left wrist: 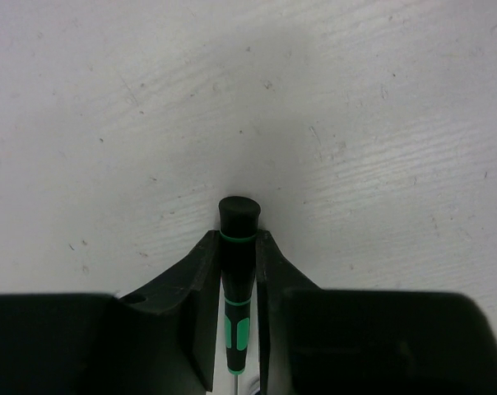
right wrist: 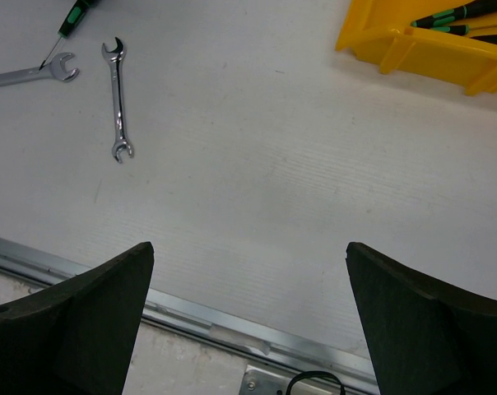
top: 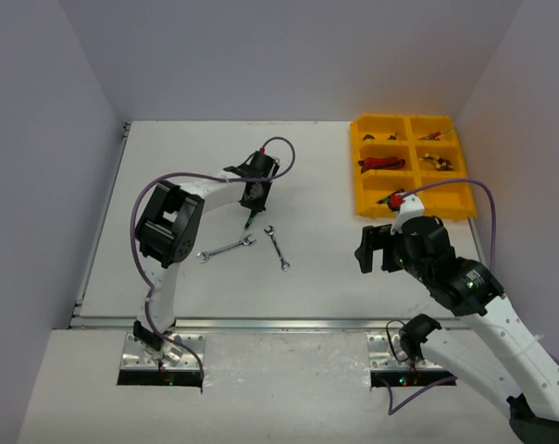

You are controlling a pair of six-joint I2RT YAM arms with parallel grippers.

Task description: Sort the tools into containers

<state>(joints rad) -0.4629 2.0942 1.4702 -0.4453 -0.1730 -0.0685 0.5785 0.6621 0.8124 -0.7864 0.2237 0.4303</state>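
Note:
My left gripper [top: 254, 192] [left wrist: 238, 240] is shut on a black, green-banded screwdriver [left wrist: 237, 284], whose handle end sticks out past the fingertips. In the top view the screwdriver [top: 249, 218] lies on the table in its grip, tip toward the front, just behind two silver wrenches [top: 227, 249] [top: 278, 247] lying on the table. My right gripper [top: 376, 250] [right wrist: 248, 263] is open and empty over bare table, near the front corner of the yellow tray [top: 367, 185]. In the right wrist view the wrenches [right wrist: 117, 99] [right wrist: 26, 76] and the screwdriver [right wrist: 74, 18] show at top left.
The tray holds red-and-black cutters [top: 381, 164] and yellow pliers [top: 437, 162] in its middle row, small tools in the far row, and green-handled screwdrivers [right wrist: 458, 15] in a near compartment. A metal rail [top: 279, 324] runs along the table's front edge. Walls close three sides.

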